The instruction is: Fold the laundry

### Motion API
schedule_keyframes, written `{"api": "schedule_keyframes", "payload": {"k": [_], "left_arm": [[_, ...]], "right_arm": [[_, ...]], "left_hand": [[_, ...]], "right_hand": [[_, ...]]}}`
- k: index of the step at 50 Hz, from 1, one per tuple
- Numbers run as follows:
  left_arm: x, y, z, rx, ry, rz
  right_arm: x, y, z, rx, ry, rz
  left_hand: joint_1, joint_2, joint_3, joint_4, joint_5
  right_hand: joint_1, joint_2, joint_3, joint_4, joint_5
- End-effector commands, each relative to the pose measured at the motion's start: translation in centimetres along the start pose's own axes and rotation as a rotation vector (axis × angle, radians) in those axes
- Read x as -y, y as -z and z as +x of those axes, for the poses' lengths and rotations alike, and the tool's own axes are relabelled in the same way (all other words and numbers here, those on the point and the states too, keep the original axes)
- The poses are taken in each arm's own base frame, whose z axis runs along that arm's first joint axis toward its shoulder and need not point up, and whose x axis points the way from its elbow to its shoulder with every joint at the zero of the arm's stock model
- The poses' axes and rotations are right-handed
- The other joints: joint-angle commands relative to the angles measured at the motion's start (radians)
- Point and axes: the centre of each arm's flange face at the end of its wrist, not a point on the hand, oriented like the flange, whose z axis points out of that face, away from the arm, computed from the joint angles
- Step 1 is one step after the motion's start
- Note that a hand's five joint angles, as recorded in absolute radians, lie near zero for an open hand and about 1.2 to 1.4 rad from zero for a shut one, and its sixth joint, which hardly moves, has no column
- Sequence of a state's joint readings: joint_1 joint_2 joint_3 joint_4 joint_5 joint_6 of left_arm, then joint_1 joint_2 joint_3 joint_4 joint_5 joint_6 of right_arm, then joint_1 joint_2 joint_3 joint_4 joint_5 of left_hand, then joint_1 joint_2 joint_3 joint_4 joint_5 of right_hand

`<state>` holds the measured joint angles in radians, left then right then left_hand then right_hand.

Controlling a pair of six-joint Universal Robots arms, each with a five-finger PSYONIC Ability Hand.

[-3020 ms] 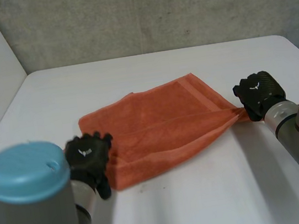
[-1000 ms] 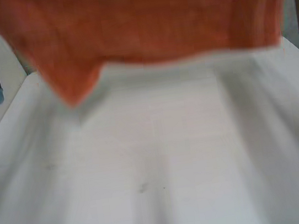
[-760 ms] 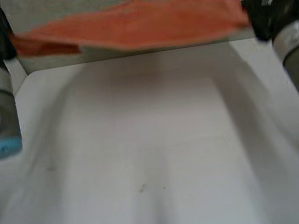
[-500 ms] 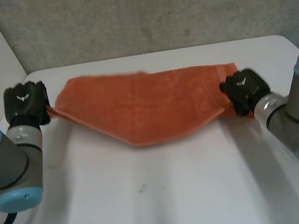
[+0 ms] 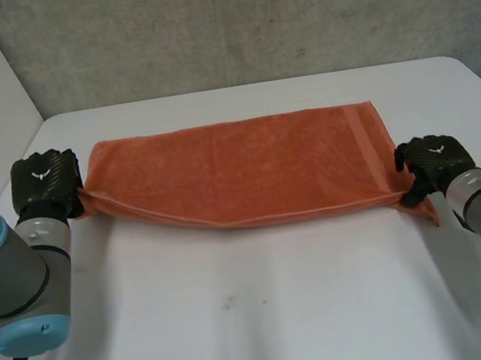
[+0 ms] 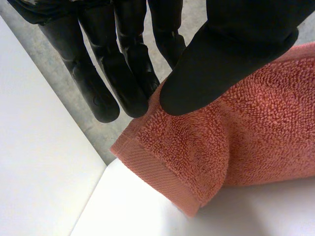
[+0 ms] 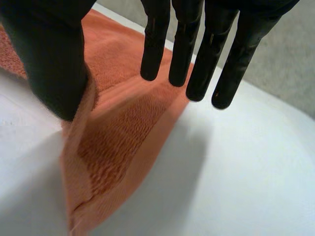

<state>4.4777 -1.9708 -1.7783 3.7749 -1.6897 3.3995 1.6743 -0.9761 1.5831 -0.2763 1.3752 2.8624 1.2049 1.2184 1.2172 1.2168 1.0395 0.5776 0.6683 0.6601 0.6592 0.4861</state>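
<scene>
Towel point(image 5: 239, 171) lies spread across the counter point(image 5: 287, 317). Left hand point(image 5: 44, 182) pinches one end corner, right hand point(image 5: 434, 164) the other. Uneven release could drag a corner and wrinkle it.

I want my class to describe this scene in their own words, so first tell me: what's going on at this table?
A two-armed robot is handling an orange towel on the white table. The cloth lies spread in a long strip between the two hands. The left hand pinches one end corner between thumb and fingers. The right hand is at the near corner of the other end, where the cloth rises off the table. It looks laid out ready for folding.
</scene>
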Motion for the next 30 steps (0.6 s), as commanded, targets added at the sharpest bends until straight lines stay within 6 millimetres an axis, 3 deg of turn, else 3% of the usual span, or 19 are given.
{"api": "schedule_keyframes", "payload": {"k": [1,6,8,17,22,27,30], "left_arm": [[0.0,-0.1,-0.2,0.005,-0.001,-0.001],[0.0,-0.1,-0.2,0.005,-0.003,-0.003],[-0.1,-0.1,-0.2,0.004,-0.004,-0.005],[0.0,-0.2,-0.4,0.007,-0.004,-0.013],[0.1,-0.3,-0.7,0.015,-0.004,-0.013],[0.0,-0.2,-0.7,0.016,-0.005,-0.021],[0.0,0.0,-0.8,0.013,-0.006,-0.032]], "right_arm": [[-0.7,0.5,1.4,0.011,-0.063,-0.094],[-1.1,0.9,1.2,0.065,-0.097,-0.131],[-1.3,1.3,1.3,0.092,-0.147,-0.176],[-1.6,1.6,1.9,0.098,-0.214,-0.207],[-1.6,1.5,2.2,0.093,-0.213,-0.202],[-1.4,1.2,3.1,0.066,-0.205,-0.169],[-1.2,1.2,3.3,0.059,-0.199,-0.159]], "left_hand": [[0.191,0.178,0.179,0.18,0.182],[0.191,0.178,0.179,0.18,0.182],[0.191,0.178,0.179,0.18,0.182],[0.191,0.178,0.179,0.18,0.182],[0.191,0.178,0.179,0.18,0.182],[0.191,0.178,0.179,0.18,0.182],[0.191,0.178,0.179,0.18,0.182]], "right_hand": [[0.494,0.403,0.411,0.412,0.411],[0.426,0.336,0.344,0.345,0.343],[0.234,0.143,0.151,0.152,0.151],[0.25,0.159,0.168,0.169,0.167],[0.371,0.28,0.288,0.289,0.287],[0.818,0.727,0.735,0.736,0.735],[0.819,0.728,0.736,0.737,0.736]]}}
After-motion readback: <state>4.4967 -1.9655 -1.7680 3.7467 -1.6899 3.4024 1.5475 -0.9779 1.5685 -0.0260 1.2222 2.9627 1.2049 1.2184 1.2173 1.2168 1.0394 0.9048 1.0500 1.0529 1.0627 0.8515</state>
